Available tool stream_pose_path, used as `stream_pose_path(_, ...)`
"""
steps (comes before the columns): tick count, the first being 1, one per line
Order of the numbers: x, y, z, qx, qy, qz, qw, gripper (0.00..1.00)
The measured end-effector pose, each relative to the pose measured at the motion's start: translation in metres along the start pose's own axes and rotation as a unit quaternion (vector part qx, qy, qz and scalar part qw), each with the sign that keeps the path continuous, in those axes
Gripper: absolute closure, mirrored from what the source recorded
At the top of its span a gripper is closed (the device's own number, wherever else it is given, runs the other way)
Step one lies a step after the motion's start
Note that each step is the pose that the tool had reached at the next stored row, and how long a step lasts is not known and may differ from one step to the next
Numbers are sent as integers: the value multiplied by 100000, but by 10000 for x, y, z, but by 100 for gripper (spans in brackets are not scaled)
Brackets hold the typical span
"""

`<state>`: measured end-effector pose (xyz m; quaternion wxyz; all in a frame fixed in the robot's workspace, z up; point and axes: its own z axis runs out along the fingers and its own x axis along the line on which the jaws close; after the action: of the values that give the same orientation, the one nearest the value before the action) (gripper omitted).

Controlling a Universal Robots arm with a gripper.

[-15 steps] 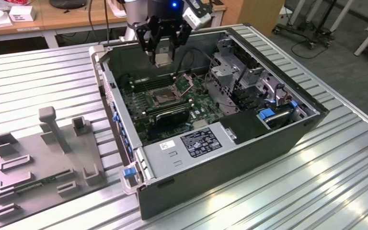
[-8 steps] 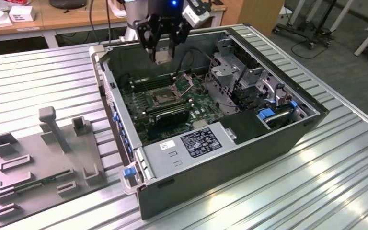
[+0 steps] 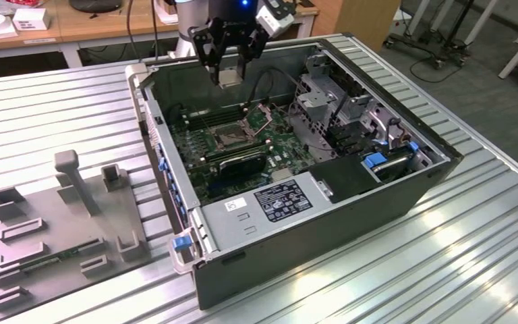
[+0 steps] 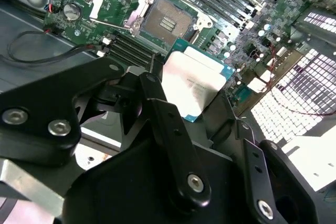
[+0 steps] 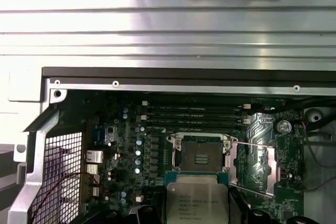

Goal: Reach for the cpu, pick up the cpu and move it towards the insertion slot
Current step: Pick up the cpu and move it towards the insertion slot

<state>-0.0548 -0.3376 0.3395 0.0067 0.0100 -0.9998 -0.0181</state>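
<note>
Clamping the cpu (image 4: 191, 85) flat between its fingers, end effector (image 3: 228, 76) above the insertion slot (image 5: 201, 156)

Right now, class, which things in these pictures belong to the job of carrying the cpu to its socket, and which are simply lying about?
Belonging to the job:
- the cpu, held in the gripper above the open computer case
- the insertion slot, empty, its frame open

Lying about:
- the grey tray on the table, at the exterior view's left
- the black memory slots
- the drive cage
</note>
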Motion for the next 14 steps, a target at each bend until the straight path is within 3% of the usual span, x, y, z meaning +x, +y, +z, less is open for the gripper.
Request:
stream_pose_path(9, -1, 27, 13, 101, -38, 1054, 99994, 45)
stream_pose_path(14, 0, 29, -9, 151, -47, 1055, 99994, 45)
